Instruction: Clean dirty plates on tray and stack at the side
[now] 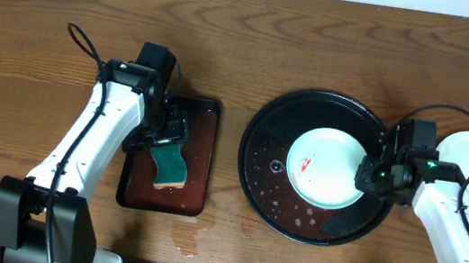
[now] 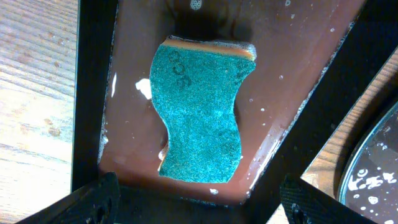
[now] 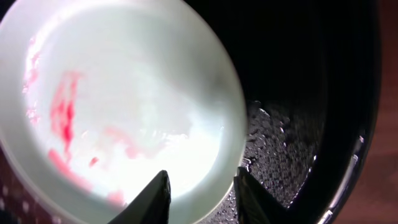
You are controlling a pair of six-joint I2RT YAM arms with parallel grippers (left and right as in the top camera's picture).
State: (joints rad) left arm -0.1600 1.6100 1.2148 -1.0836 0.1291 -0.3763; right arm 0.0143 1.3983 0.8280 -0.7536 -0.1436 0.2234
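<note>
On black tray (image 1: pixel 260 167), right claw (image 3: pixel 202 190) straddles rim of smeared plate (image 1: pixel 325 166).

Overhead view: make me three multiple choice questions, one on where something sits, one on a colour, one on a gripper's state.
1. Where does the sponge lie?
A) in the rectangular red-brown tray
B) on the black tray
C) clamped in a gripper

2. What colour are the smears on the plate in the black tray?
A) blue
B) red
C) green

3. How does the left gripper stand?
A) shut on the sponge
B) shut on a plate
C) open above the sponge

Answers: 1 A, the sponge rests inside the rectangular red-brown tray. 2 B, red streaks show on the white plate. 3 C, its fingers are spread wide and the sponge lies free below.
</note>
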